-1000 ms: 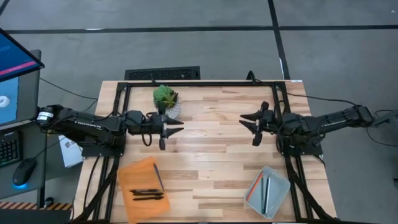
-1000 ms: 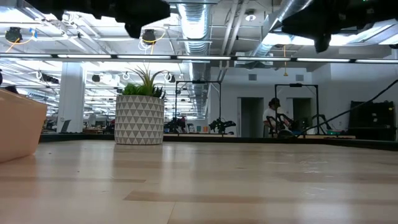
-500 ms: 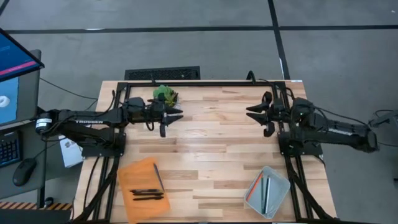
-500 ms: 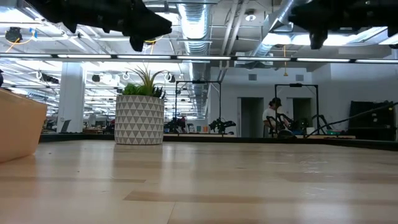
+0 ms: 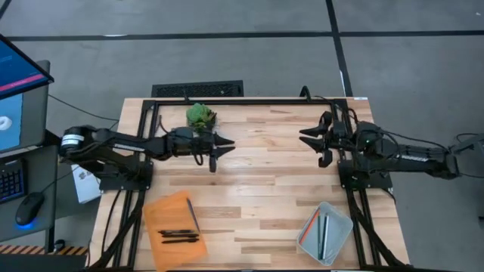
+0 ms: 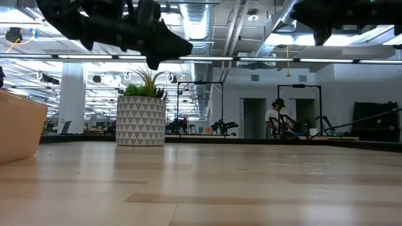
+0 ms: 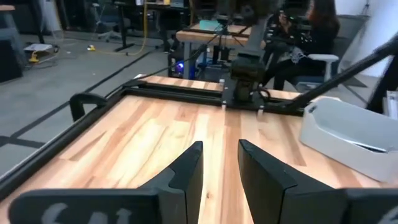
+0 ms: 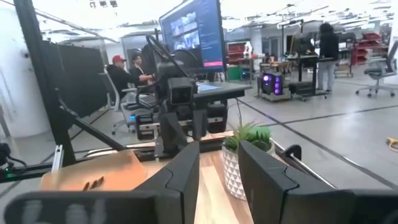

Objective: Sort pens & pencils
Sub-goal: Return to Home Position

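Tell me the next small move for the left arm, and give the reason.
Probably draw the left gripper back toward its own edge of the table. It hangs open and empty beside the plant, while the pens lie in the orange bin and the pencils in the gray bin. The right gripper, also open and empty, waits over its own side.

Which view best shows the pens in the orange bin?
The high view: looking straight down, it shows the pens lying inside the orange bin. The right wrist view catches only dark pen ends above the bin's rim, the low view just the bin's wall, and the left wrist view neither.
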`<state>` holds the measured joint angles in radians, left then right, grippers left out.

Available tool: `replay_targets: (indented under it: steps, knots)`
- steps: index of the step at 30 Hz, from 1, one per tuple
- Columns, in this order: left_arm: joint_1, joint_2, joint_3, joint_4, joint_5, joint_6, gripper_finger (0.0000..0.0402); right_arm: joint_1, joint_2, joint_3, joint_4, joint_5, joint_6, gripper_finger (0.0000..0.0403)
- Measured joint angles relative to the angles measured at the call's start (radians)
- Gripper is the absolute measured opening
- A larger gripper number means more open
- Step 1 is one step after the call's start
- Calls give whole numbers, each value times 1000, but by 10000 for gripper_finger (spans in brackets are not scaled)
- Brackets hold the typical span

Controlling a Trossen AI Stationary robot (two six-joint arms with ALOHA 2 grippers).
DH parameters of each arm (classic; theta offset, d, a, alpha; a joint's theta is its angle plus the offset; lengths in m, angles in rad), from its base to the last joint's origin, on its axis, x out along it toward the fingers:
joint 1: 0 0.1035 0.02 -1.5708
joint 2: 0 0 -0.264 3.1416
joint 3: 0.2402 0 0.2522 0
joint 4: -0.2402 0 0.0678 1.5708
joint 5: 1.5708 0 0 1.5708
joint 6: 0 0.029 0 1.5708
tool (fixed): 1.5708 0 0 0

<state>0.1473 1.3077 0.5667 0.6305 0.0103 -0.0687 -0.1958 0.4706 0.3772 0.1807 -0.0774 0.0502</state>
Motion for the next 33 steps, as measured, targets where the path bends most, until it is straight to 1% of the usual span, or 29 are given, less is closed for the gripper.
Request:
replay_targets:
  steps: [3,5,8,11,15,20,23,27,31,33]
  knots:
    - [-12,68,0,80,-40,-13,92,47,0,-65,68,73,-8,134]
    - [-13,84,0,91,-44,-7,92,70,-5,-131,138,114,-19,134]
    - [-13,76,0,54,-42,-14,92,91,-54,-235,247,127,-21,134]
    - [-13,20,0,-16,-25,-11,92,99,-125,-316,299,128,-14,134]
    - [-13,-95,0,-162,-24,-11,92,104,-233,-366,268,128,2,134]
    - [-18,-223,-14,-278,-69,6,92,102,-338,-367,130,128,28,134]
    - [-18,-282,-85,-240,-76,6,92,102,-379,-367,73,128,29,134]
    - [-19,-329,-183,-156,-75,-1,92,102,-402,-367,30,128,32,134]
    - [-19,-349,-213,-131,-75,9,92,102,-401,-367,24,139,23,134]
    - [-19,-349,-226,-130,-72,17,92,102,-401,-366,-23,156,28,134]
